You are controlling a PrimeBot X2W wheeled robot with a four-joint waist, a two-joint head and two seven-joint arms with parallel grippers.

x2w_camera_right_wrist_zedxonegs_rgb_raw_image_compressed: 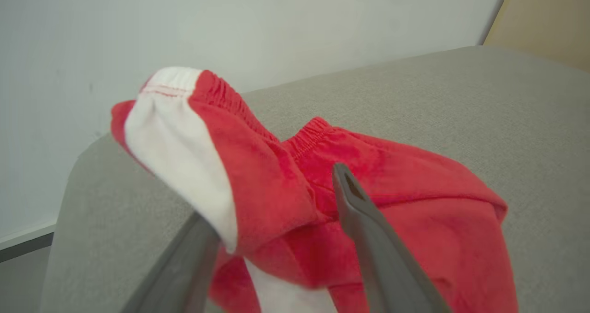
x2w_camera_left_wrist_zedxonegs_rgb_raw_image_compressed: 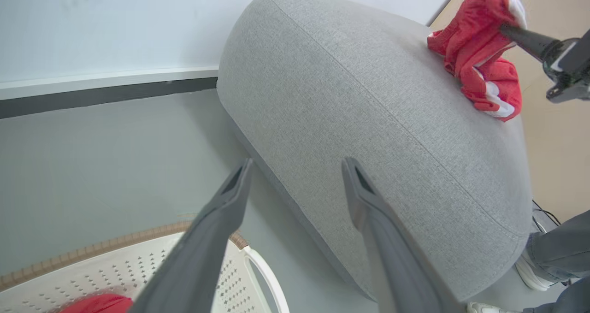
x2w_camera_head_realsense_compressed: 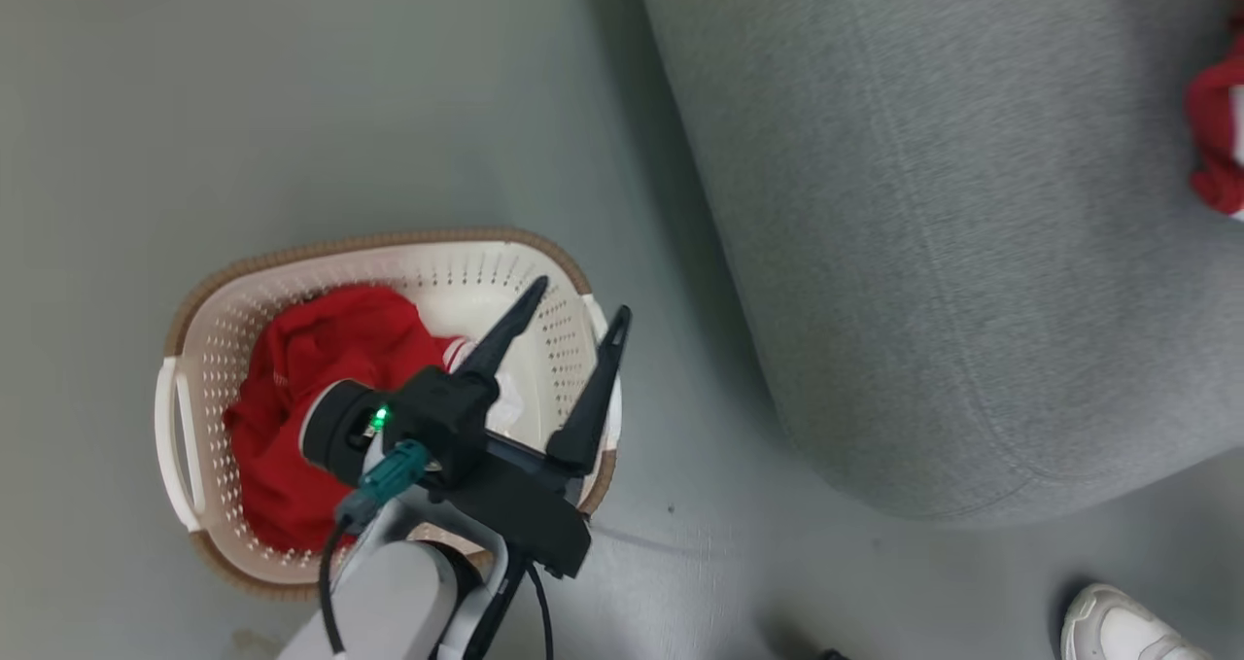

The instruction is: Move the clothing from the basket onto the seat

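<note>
Now one garment [x2w_camera_head_realsense_compressed: 311, 359] sits in the basket [x2w_camera_head_realsense_compressed: 389, 242], another [x2w_camera_right_wrist_zedxonegs_rgb_raw_image_compressed: 405, 179] on the seat [x2w_camera_head_realsense_compressed: 923, 252]; left claw [x2w_camera_head_realsense_compressed: 580, 296] and right claw [x2w_camera_right_wrist_zedxonegs_rgb_raw_image_compressed: 269, 191] gape, gripping nothing.

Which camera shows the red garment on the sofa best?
Right wrist view: the red garment is close up, waistband and white panel clear. Left wrist view shows it small on the sofa; head view, an edge sliver.

Soft, even indoor light throughout, no glare. In the head view the seat [x2w_camera_head_realsense_compressed: 923, 252] throws a faint, broad shadow on the floor [x2w_camera_head_realsense_compressed: 389, 106] beside it, and its weave looks smeared. The left wrist view is crisp, though wide-angle bending makes the seat bulge. In the right wrist view the clothing [x2w_camera_right_wrist_zedxonegs_rgb_raw_image_compressed: 276, 202] is sharp, its white panel clear
</note>
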